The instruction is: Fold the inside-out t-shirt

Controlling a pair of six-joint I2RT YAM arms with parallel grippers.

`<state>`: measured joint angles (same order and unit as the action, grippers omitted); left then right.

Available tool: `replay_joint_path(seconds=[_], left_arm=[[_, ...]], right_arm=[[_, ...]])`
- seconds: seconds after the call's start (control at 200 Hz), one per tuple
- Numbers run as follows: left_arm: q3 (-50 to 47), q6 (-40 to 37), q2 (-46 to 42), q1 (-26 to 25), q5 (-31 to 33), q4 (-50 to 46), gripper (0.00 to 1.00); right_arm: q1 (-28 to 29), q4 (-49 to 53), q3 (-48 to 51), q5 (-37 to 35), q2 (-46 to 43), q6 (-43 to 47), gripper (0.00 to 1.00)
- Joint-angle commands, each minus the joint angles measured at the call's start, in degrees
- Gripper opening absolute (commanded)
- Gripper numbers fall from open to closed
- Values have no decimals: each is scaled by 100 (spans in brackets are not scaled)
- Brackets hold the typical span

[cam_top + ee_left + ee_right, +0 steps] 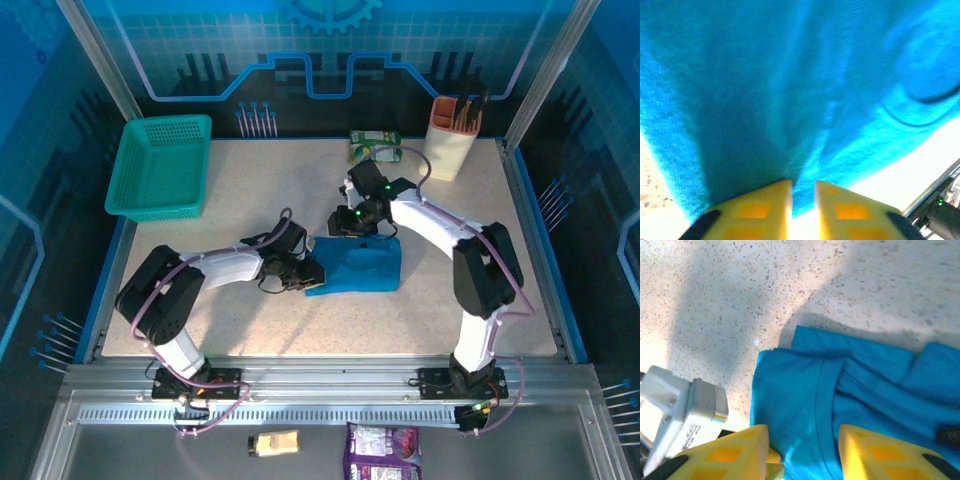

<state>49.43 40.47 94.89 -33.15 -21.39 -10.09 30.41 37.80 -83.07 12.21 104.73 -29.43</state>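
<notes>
**Flanking the folded tee at mid-desk**

The inside-out t-shirt (360,268) lies bunched into a compact, roughly rectangular blue pad at the centre of the desk (250,190), well clear of every edge.

The left claw (802,185) sits low at the shirt's left edge. Its yellow tips stand a thin gap apart, with a crease of the cloth running straight into that gap. I can't tell whether it is pinching the cloth or has let go.

The right claw (802,430) is at the shirt's far edge, its tips spread wide. Blue cloth with a seam line lies under and between them, nothing gripped.

Other items:
- A teal basket (160,165) is in the far-left corner.
- A beige holder (452,140) is in the far-right corner.
- A green snack packet (375,146) lies at the far edge between them.
</notes>
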Motion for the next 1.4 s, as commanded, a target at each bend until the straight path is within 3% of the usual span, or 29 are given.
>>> replay_joint_path(seconds=[0.0,0.09,0.155,0.18,0.46,0.825,1.021,1.231,1.261,1.291,1.331,1.396], left_arm=[[15,-5,-458,55,207,-365,28],[-8,-167,-645,202,575,-613,32],[-48,-239,-719,371,695,-726,33],[-75,-258,-737,456,680,-740,33],[-353,-518,-895,939,491,-817,34],[-444,-566,-1150,1026,625,-1021,33],[-470,-536,-1177,1133,557,-1059,33],[-313,-584,-1092,1149,577,-1174,33],[-301,-584,-1085,1152,579,-1171,33],[-289,-567,-1059,1154,576,-1179,33],[-267,-557,-1027,1163,545,-1164,34],[-231,-540,-960,1170,478,-1156,34]], right_arm=[[441,974,379,-1261,-458,-4,52],[797,1076,704,-1925,-825,-294,70],[1034,1055,907,-2291,-976,-461,95],[1110,1031,961,-2410,-997,-538,100],[1533,1063,803,-2837,-255,-1099,100],[1161,294,808,-2755,610,-707,100],[415,74,1238,-2813,598,-226,98],[-808,-35,1499,-2806,344,611,97],[-1002,-40,1481,-2651,326,805,83],[-1200,-106,1454,-2358,308,972,79],[-1463,-124,1378,-2207,307,1111,86],[-1746,-5,1163,-2279,380,1343,89]])
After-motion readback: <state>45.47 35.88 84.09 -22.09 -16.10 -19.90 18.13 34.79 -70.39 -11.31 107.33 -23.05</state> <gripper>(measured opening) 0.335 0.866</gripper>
